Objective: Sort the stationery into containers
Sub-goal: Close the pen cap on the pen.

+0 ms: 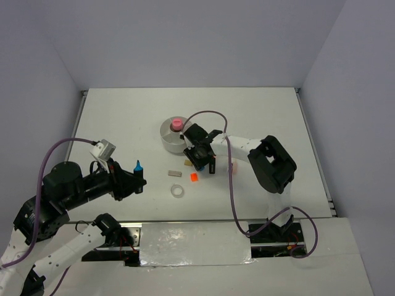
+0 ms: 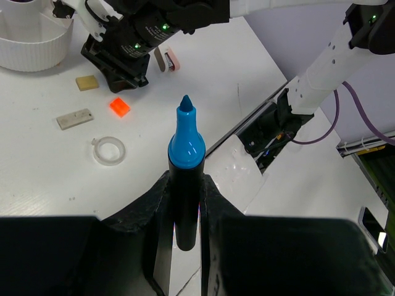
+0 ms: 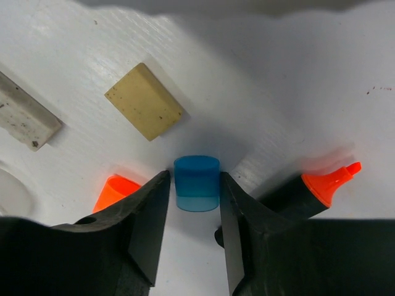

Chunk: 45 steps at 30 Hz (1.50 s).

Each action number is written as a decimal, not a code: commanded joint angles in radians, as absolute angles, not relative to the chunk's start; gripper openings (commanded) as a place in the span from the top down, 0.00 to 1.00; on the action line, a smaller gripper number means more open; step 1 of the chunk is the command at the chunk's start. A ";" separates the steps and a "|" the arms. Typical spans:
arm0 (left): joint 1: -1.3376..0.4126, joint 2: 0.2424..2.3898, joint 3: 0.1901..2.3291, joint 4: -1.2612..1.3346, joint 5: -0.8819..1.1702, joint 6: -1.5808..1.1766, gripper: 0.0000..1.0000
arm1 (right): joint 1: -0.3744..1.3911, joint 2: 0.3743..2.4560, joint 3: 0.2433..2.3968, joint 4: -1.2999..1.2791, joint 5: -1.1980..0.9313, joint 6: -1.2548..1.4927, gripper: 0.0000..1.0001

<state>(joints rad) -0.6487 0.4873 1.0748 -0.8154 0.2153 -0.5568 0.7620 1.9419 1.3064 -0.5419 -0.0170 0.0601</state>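
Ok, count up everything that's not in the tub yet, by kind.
Markers: 2 (blue-capped marker held in the left claw, orange-capped marker on the table)
Erasers: 2 (tan eraser, long pale eraser)
Cylinders: 2 (blue cylinder between the right claw fingers, orange cylinder)
Tape ring: 1
Pink tube: 1
Total: 8

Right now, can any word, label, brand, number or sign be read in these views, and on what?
None readable. The blue-capped marker in the left gripper, the orange-capped marker, the tan eraser and the white tub show no legible print.
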 commanded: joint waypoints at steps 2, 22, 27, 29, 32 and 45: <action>-0.647 0.482 1.077 -0.767 0.235 -0.566 0.98 | 0.772 1.976 1.292 -0.526 0.011 0.040 0.57; -0.647 0.580 1.057 -0.447 0.420 -0.659 1.00 | 0.720 1.346 1.307 -0.109 -0.448 0.374 0.80; -0.649 0.609 1.020 -0.108 0.586 -0.824 1.00 | 0.681 1.232 1.246 0.405 -0.629 0.714 0.79; -0.649 0.630 1.040 -0.086 0.571 -0.807 1.00 | 0.698 1.235 1.316 0.256 -0.560 0.723 0.86; -0.649 0.676 1.103 -0.237 0.445 -0.724 1.00 | 0.756 1.267 1.520 -0.090 -0.306 0.645 0.95; -0.649 0.916 1.305 -0.514 0.005 -0.394 1.00 | 1.117 1.615 2.281 -0.937 0.712 0.611 0.91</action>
<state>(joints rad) -0.6495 0.9001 1.2530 -0.5098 0.0628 -0.4923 1.0679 1.5486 2.2066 -0.7288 0.4793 0.6090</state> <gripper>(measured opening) 0.274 0.376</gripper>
